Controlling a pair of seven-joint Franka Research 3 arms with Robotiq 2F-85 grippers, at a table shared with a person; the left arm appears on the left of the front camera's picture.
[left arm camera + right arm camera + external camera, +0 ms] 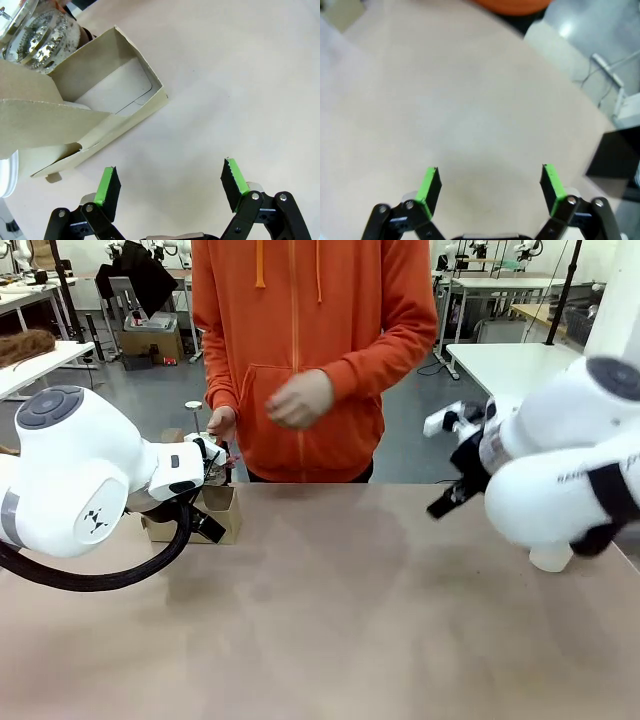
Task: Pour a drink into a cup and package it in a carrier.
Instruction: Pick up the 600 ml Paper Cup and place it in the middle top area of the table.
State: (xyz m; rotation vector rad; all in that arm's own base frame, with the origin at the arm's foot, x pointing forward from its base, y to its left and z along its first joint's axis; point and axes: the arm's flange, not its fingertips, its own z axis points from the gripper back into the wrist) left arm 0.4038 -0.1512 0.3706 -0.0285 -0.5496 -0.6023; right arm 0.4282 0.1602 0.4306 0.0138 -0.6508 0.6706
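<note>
**A:** How does the left claw (171, 182) stand?

**B:** Released. Its green pads (105, 185) are spread wide over the bare surface (225, 90), with nothing between them.

**A:** And the carrier?

**B:** The carrier (127, 119) lies ahead of that claw, off toward one finger's side. Its nearest corner comes close to that pad's tip but stays apart from it. The pocket nearest the claw is open at the top and shows a pale floor. The tall handle panel runs across farther out.

**A:** Anything beyond it?

**B:** A glass jug (40, 40) sits on the carrier's far side from the claw. The glass is full of glare, so I cannot tell what it holds.

**A:** The right claw (490, 187)?

**B:** Also released, with its pads well apart above plain surface and nothing in its grasp. A black box (615, 155) lies ahead of it and off to one side, well apart. In the front view a white tapered cup (550, 558) shows below the right arm, its upper part hidden.

**A:** And the person?

**B:** The person stands across the surface in an orange hooded top (300, 330). One hand (222, 423) is lowered close to the left arm's end, above the carrier. The other hand (300, 398) is held at the waist, well apart from both claws.
</note>
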